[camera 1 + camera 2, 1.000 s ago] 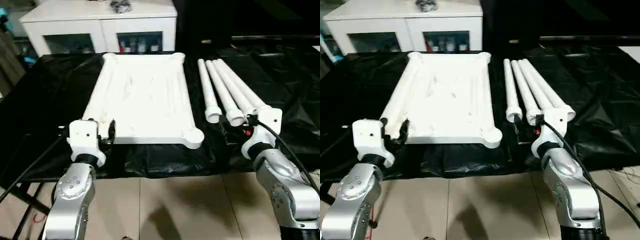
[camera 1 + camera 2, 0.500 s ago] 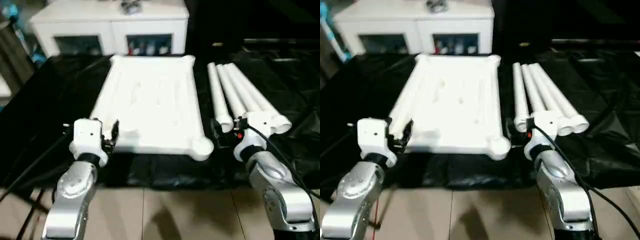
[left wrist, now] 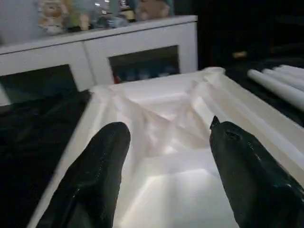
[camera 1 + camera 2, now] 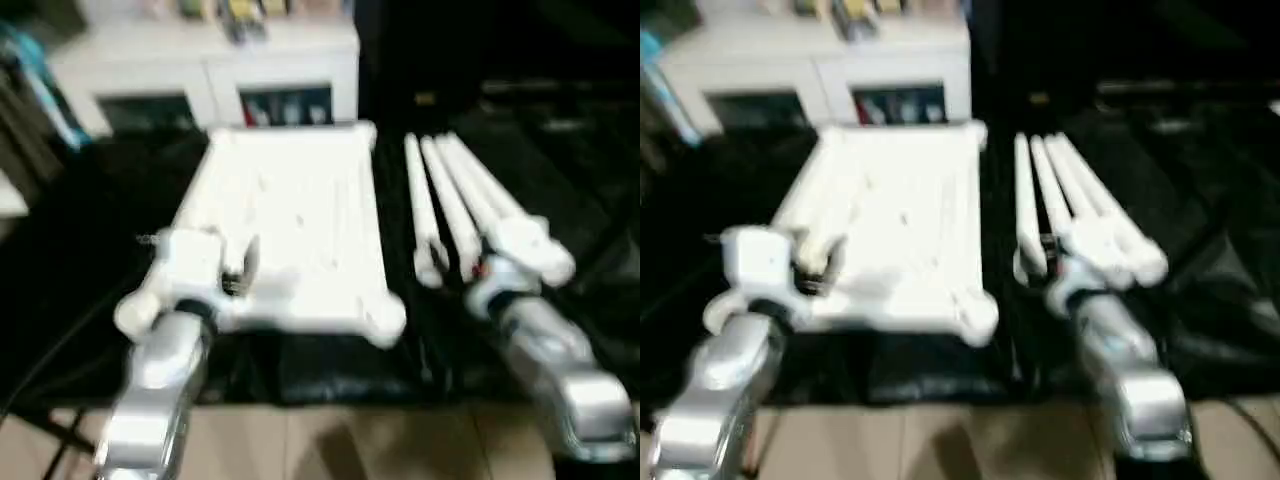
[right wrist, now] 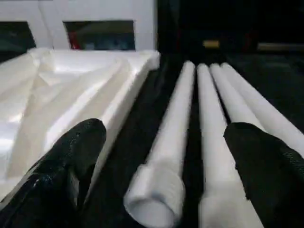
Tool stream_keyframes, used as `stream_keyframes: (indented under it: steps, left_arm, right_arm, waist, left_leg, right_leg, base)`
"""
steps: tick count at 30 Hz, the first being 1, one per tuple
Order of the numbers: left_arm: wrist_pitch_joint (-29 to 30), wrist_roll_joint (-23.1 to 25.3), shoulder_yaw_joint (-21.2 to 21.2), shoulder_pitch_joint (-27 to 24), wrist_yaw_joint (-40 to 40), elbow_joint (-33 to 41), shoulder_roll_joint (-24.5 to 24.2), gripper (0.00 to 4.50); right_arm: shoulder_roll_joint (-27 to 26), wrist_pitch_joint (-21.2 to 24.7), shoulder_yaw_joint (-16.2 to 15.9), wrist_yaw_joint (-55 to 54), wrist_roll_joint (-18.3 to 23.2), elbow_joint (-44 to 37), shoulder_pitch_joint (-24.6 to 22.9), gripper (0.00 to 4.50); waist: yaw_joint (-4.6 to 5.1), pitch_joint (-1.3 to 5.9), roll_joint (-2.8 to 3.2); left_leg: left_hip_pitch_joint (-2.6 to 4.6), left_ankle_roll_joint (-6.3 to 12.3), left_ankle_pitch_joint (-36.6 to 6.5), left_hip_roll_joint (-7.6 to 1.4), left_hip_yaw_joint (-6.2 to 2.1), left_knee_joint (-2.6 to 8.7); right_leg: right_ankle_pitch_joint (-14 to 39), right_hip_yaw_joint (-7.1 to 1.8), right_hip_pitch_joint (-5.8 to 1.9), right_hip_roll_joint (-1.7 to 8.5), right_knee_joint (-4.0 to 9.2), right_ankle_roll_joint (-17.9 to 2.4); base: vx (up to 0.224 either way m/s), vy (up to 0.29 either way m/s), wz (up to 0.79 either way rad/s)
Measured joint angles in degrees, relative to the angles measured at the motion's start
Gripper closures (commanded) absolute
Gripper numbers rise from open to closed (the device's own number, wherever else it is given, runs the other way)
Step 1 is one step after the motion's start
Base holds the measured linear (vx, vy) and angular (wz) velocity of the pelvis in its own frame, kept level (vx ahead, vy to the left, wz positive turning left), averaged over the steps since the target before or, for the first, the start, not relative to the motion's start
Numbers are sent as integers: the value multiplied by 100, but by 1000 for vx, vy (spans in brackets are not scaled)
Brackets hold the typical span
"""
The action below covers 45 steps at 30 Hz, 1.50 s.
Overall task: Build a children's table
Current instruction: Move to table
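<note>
The children's table lies in parts on a black sheet. Its white tabletop (image 4: 290, 210) rests underside up, and its ribs (image 3: 166, 114) show in the left wrist view. My left gripper (image 4: 240, 272) hovers over the tabletop's near-left corner, and this left gripper (image 3: 166, 126) is open with nothing between its fingers. To the right of the tabletop lie four white legs (image 4: 455, 205), side by side. My right gripper (image 5: 166, 128) stands wide open over their near ends, straddling the leftmost leg (image 5: 168, 152) without gripping it.
A white cabinet (image 4: 210, 70) with glass doors stands behind the table. The black sheet (image 4: 90, 230) covers the work surface, and its front edge hangs over beige floor tiles (image 4: 330, 440).
The camera has tilted and shifted. My right gripper has moved left, onto the legs' near ends. My left gripper has edged forward over the tabletop's corner. Both stay open.
</note>
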State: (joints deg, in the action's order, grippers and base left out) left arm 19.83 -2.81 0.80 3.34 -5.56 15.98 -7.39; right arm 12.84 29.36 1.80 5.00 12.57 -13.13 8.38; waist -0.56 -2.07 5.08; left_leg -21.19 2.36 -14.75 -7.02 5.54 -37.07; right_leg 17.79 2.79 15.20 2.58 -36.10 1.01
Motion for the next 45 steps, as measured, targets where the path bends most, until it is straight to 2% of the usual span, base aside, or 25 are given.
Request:
stream_keyframes:
  steps: [2, 3, 4, 6, 7, 8, 9, 10, 11, 12, 14, 15, 16, 17, 19, 21, 23, 24, 25, 27, 28, 30, 32, 38, 45]
  left_arm:
    - [1, -24, -61, -59, -4, -38, -20, 137]
    - [3, -32, -92, -60, -6, -61, -20, 137]
    - [11, -32, -129, -62, -5, -118, -23, 137]
    - [24, -47, -165, -54, -8, -162, -20, 137]
    - [26, -79, -173, -20, -7, -166, -13, 137]
    - [26, -86, -172, 15, -7, -165, -5, 137]
    - [33, -89, -159, 39, 1, -205, 61, 137]
    - [39, -104, -20, 51, -2, -222, 187, 137]
    - [39, -118, 42, 49, -8, -219, 208, 137]
    - [39, -123, 30, 41, -7, -212, 197, 137]
    - [35, -123, -7, -54, -4, -141, 146, 137]
    - [35, -122, -6, -72, -7, -135, 138, 137]
    - [36, -117, -27, -125, -16, -137, 106, 137]
    - [36, -114, -62, -130, -27, -146, 85, 137]
    - [36, -99, -95, -122, -38, -150, 58, 137]
    - [38, -81, -118, -122, -41, -189, -4, 137]
    - [31, -79, -96, -59, -52, -190, -33, 137]
    - [17, -79, -80, -26, -63, -189, -34, 137]
    - [-14, -82, -58, -11, -98, -221, 11, 137]
    - [-45, -94, 177, -29, -193, -267, 109, 137]
    - [-79, -94, 211, -26, -273, -268, 87, 137]
    - [-131, -94, 228, 4, -390, -269, -11, 137]
    - [-145, -111, 252, 7, -586, -281, -190, 137]
    - [-97, -342, 802, 173, -1986, -468, -904, 137]
    - [98, -626, 1432, 801, -3637, -1092, -1421, 173]
  right_arm:
    - [-110, 0, -69, 12, 4, 2, 32, 0]
    - [-131, 2, -138, 38, 5, 8, 48, 0]
    - [-153, 0, -219, 53, 5, 31, 120, 0]
    - [-140, -1, -230, 55, -1, 33, 198, 0]
    - [-129, -4, -220, 54, -19, 33, 232, 0]
    - [-120, -8, -219, 55, -47, 33, 237, 0]
    - [-84, -7, -191, 56, -68, 44, 199, 0]
    - [-53, -2, -124, 54, -100, 121, 174, 0]
    - [-52, 0, -37, 48, -98, 178, 175, 0]
    - [-66, 1, 21, 42, -98, 207, 174, 0]
    - [-74, -4, 6, 45, -104, 199, 188, 0]
    - [-62, -10, 1, 50, -112, 203, 204, 0]
    - [-78, -8, -37, 52, -123, 213, 194, 0]
    - [-109, -9, -112, 52, -121, 207, 193, 0]
    - [-173, -9, -228, 53, -117, 205, 229, 0]
    - [-270, -9, -233, 52, -101, 194, 261, 0]
    - [-269, 1, -147, 46, -100, 195, 237, 0]
    - [-257, 2, -99, 45, -104, 196, 224, 0]
    - [-198, 2, -51, 47, -112, 197, 195, 0]
    - [-80, 15, 51, 47, -127, 208, 82, 0]
    - [-28, 21, 89, 58, -126, 204, 79, 0]
    - [14, 32, 85, 124, -122, 189, 81, 0]
    - [57, 49, -3, 280, -113, 186, 74, 0]
    - [692, 154, -427, 1337, 67, 75, 145, 0]
    - [1616, -20, -811, 2666, 69, -28, 264, 0]
  waist:
    - [76, -19, 100]
    - [119, -29, 82]
    - [209, -32, 45]
    - [358, -15, -20]
    - [426, -7, -94]
    - [444, -4, -191]
    - [452, -15, -256]
    - [366, -14, -243]
    - [329, -11, -236]
    - [281, -8, -230]
    - [175, 7, -109]
    - [159, 1, 31]
    - [144, -12, 74]
    - [158, 0, 126]
    - [261, 0, 63]
    - [351, 8, 49]
    - [368, 7, 6]
    - [348, -4, -78]
    - [314, -24, -167]
    - [164, -21, -143]
    - [117, -12, -129]
    - [46, 21, -25]
    - [14, 38, 12]
    - [-157, 20, -13]
    - [-144, -19, -71]
  left_leg:
    - [102, -367, 124, -96, -31, 11]
    - [109, -364, 122, -80, -33, 48]
    - [112, -324, 104, -28, -36, 65]
    - [148, -237, 72, 67, -39, 63]
    - [186, -226, 43, 142, -40, 65]
    - [218, -247, 15, 228, -29, 58]
    - [198, -208, -28, 258, -7, 16]
    - [153, 207, -185, 249, -11, -218]
    - [40, 261, -200, 255, -29, -481]
    - [-26, 235, -185, 252, -37, -563]
    - [-132, 137, -123, 113, -45, -220]
    - [-121, 11, -4, 11, -43, -2]
    - [-93, -282, 237, -108, -55, 0]
    - [-114, -266, 240, -57, -151, -20]
    - [-82, -191, 236, 157, -328, 67]
    - [-30, -113, 186, 305, -432, 63]
    - [61, -99, 125, 433, -397, 66]
    - [104, -115, 103, 524, -341, 72]
    - [110, -116, 39, 578, -267, 22]
    - [79, 194, -128, 486, -208, -221]
    - [33, 143, -97, 433, -211, -252]
    - [13, -256, 165, 193, -213, 38]
    - [-17, -521, 228, 112, -185, 35]
    - [-73, -455, 233, 86, 24, 33]
    - [-77, -409, 256, 61, 184, 35]
  right_leg:
    - [29, 101, -100, -7, 90, 23]
    - [44, 90, -92, -2, 104, -45]
    - [113, 83, -6, 20, -32, -290]
    - [78, 62, 248, 92, -383, -175]
    - [12, -31, 439, 119, -444, -28]
    - [-147, -102, 501, 191, -287, 44]
    - [-121, -156, 464, 190, -323, 43]
    - [-92, -194, 391, 143, -251, 3]
    - [-89, -191, 329, 135, -193, -4]
    - [-93, -190, 264, 120, -124, -17]
    - [-84, -107, 121, 16, -3, -43]
    - [-66, 13, 37, -61, 31, -55]
    - [-23, 72, -53, -102, 47, -32]
    - [3, 183, -149, -60, 122, -3]
    - [121, 247, -109, 0, 49, -196]
    - [210, 89, 137, -10, -493, -184]
    - [130, -68, 511, 5, -663, 89]
    - [62, -148, 602, 75, -467, 144]
    - [-252, -289, 598, 118, -325, 70]
    - [-225, -352, 518, 60, -245, 9]
    - [-257, -349, 493, 58, -232, 17]
    - [-251, -279, 484, -31, -235, 13]
    - [-266, -216, 482, -25, -184, 8]
    - [-330, -198, 474, 93, -69, -15]
    - [-362, -203, 476, 178, -70, 1]
  base:
    - [83, 67, -3]
    - [163, 113, -1]
    - [116, 72, 9]
    - [108, 7, -3]
    - [92, -19, -5]
    - [68, -86, -1]
    - [76, -80, -1]
    - [76, -80, -1]
    - [90, -52, -8]
    - [86, -39, -8]
    - [95, -18, -5]
    - [116, 76, 2]
    - [116, 76, 2]
    - [140, 115, 33]
    - [182, 77, 52]
    - [146, 33, 28]
    - [101, 2, 12]
    - [66, -56, 8]
    - [66, -56, 8]
    - [73, -58, 3]
    - [69, -54, -1]
    - [0, 0, 0]
    - [16, 31, 4]
    - [-15, 54, 7]
    - [-9, 11, 2]
